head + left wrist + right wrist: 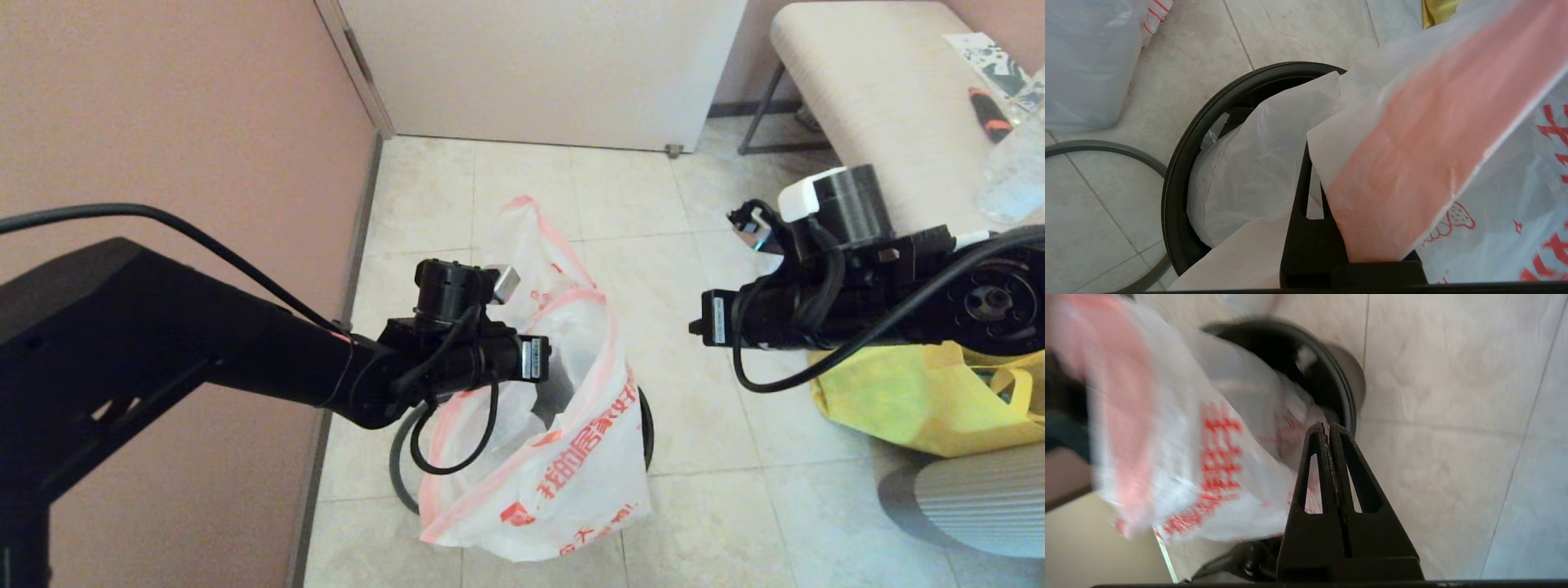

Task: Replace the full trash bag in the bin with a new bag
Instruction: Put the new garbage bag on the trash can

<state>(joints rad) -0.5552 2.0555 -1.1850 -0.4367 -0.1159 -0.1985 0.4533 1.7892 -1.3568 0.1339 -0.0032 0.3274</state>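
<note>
Head view: new bag (563,457) sits partly inside the bin (647,425), its printed side draped over the rim onto the floor, one pink-orange handle raised. Left end effector (1327,192) is clenched on that handle, apparently to keep the mouth open over the bin. Right end effector (1328,433) hangs beside the bin, fingers pressed together, grasping nothing. Grey ring (1094,147) lies on the floor nearby; full bag (1084,61) stands beyond it.

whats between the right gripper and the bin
In the right wrist view, a fold of the new bag crosses between the shut right gripper and the bin.
</note>
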